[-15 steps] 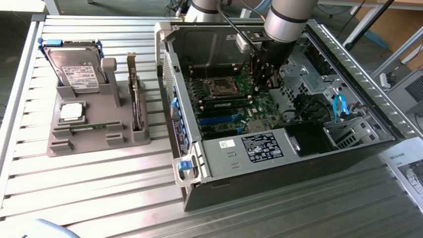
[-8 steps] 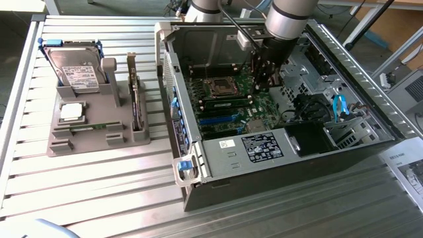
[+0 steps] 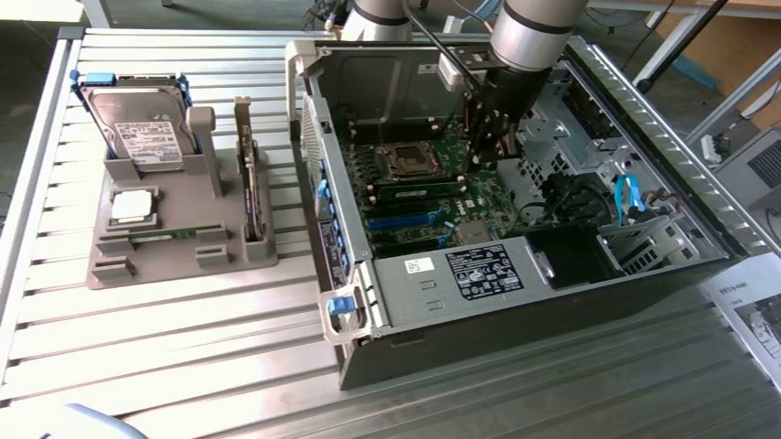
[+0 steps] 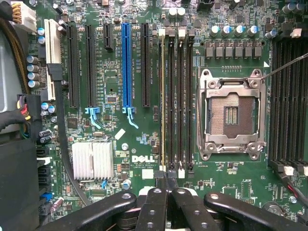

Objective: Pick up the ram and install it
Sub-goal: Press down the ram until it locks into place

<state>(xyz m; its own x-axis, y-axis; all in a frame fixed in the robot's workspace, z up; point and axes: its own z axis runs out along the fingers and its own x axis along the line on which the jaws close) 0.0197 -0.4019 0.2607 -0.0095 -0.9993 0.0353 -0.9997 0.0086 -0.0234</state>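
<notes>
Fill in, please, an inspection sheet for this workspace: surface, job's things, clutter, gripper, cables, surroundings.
Surface: slatted metal table, carrying an open computer case and a grey holder.
Job's things: ram stands on edge in a memory slot, beside the empty processor socket; the neighbouring slots look empty.
Clutter: the holder carries a hard drive, an upright card and a processor chip.
Gripper: gripper is shut, inside the case over the end of the memory slots; contact with the ram cannot be told.
Cables: blue cable and black cable inside the case.
Surroundings: printed sheet at the exterior view's right.
</notes>
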